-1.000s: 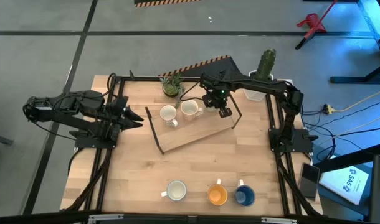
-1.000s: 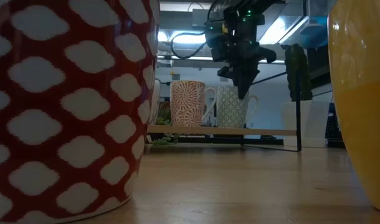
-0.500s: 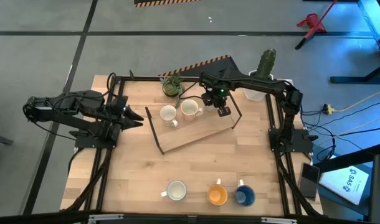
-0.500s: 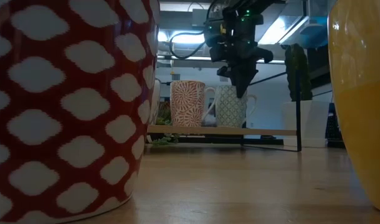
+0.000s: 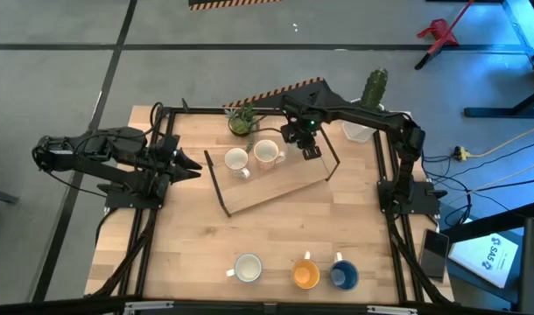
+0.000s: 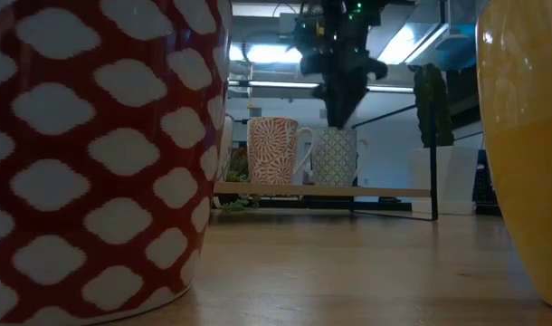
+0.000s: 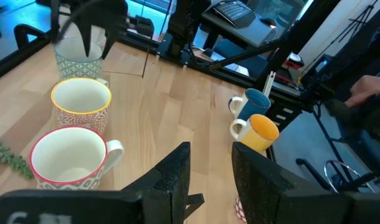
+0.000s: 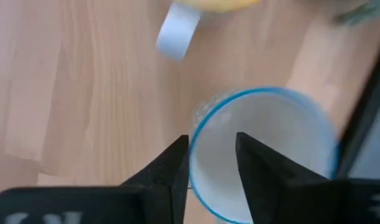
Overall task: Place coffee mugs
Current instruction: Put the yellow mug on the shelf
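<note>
Three patterned coffee mugs stand on a raised wooden shelf [image 5: 276,185]: a red-rimmed one [image 5: 236,160], a yellow-rimmed one [image 5: 267,153] and a teal one [image 6: 335,158]. In the high view my right gripper [image 5: 307,145] hides the teal mug. It hovers open just over that mug [image 8: 265,155], one finger on either side of the rim. A white [image 5: 248,268], an orange [image 5: 305,274] and a blue mug [image 5: 342,275] stand at the table's near edge. My left gripper [image 5: 190,164] waits open at the table's left.
A small green plant [image 5: 242,119] and a cactus in a white pot [image 5: 372,92] stand at the far edge behind the shelf. The shelf's black wire legs [image 5: 216,184] rise from the table. Bare wood [image 5: 276,232] lies between the shelf and the near mugs.
My right gripper has opened and risen a little, drifting toward the table's far edge. The teal mug stays upright on the shelf beside the other two.
</note>
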